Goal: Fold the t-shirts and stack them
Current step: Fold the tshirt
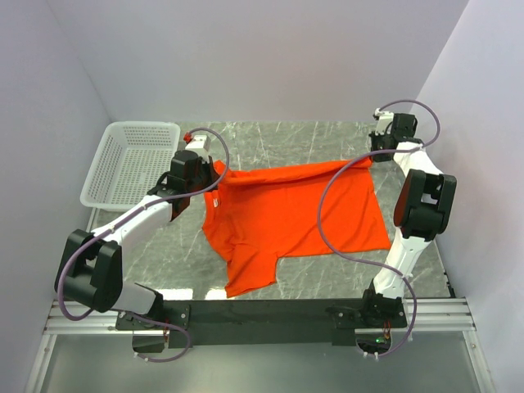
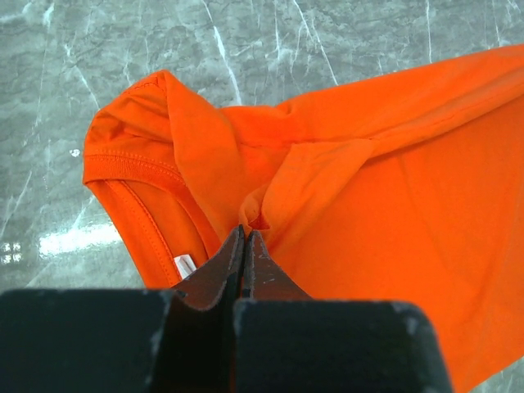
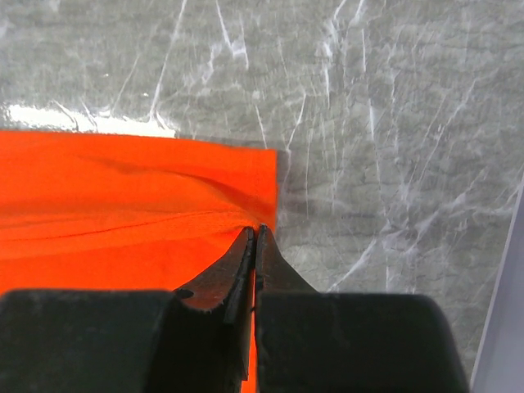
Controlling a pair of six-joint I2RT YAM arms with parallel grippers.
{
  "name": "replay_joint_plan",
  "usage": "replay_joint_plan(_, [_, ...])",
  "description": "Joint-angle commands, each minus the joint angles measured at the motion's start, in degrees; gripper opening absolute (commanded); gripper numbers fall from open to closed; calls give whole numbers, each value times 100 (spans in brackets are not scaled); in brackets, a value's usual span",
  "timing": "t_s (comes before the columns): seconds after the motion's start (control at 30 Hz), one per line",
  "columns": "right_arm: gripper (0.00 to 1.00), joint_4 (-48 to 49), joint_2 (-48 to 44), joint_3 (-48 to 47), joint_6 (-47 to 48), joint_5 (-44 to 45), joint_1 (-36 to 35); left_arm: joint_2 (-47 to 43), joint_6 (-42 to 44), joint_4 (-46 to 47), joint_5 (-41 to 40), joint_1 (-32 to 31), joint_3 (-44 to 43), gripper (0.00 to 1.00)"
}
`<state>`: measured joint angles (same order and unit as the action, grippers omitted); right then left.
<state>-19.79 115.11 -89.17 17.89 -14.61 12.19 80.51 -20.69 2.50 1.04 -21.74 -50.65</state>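
Observation:
One bright orange-red t-shirt (image 1: 295, 213) lies spread on the marble table, with a sleeve hanging toward the near edge. My left gripper (image 1: 215, 174) is shut on the t-shirt's left end, near the collar. In the left wrist view the closed fingertips (image 2: 246, 232) pinch bunched cloth (image 2: 393, 188) beside the small white neck label (image 2: 185, 265). My right gripper (image 1: 372, 155) is shut on the shirt's far right corner. The right wrist view shows that gripper (image 3: 255, 229) clamped on the cloth's edge (image 3: 123, 205). The top edge of the shirt is stretched between both grippers.
A white mesh basket (image 1: 131, 160) stands at the far left of the table, just behind the left arm. Pale walls close in the table on the left, back and right. A black rail (image 1: 262, 311) carrying the arm bases runs along the near edge.

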Motion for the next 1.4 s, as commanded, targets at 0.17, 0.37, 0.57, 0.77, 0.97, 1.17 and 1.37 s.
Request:
replay_joint_plan(0.17, [2, 37, -252, 215, 426, 90, 65, -106, -14, 163, -77, -24, -15, 1])
replay_joint_plan(0.37, [2, 142, -393, 444, 575, 108, 73, -79, -14, 154, -86, -24, 29, 1])
replay_joint_plan(0.57, [2, 151, -410, 558, 619, 90, 73, -27, 3, 128, -86, -24, 29, 1])
replay_joint_plan(0.77, [2, 133, -401, 584, 645, 143, 82, -9, -5, 128, -86, -24, 38, 1])
replay_joint_plan(0.97, [2, 142, -428, 628, 681, 169, 126, -9, 12, 128, -86, -24, 38, 1])
replay_joint_plan(1.17, [2, 160, -437, 681, 654, 134, 144, 0, 12, 119, -60, -24, 91, 1])
replay_joint_plan(1.37, [2, 169, -463, 743, 645, 125, 153, 26, -5, 136, -42, -24, 170, 1])
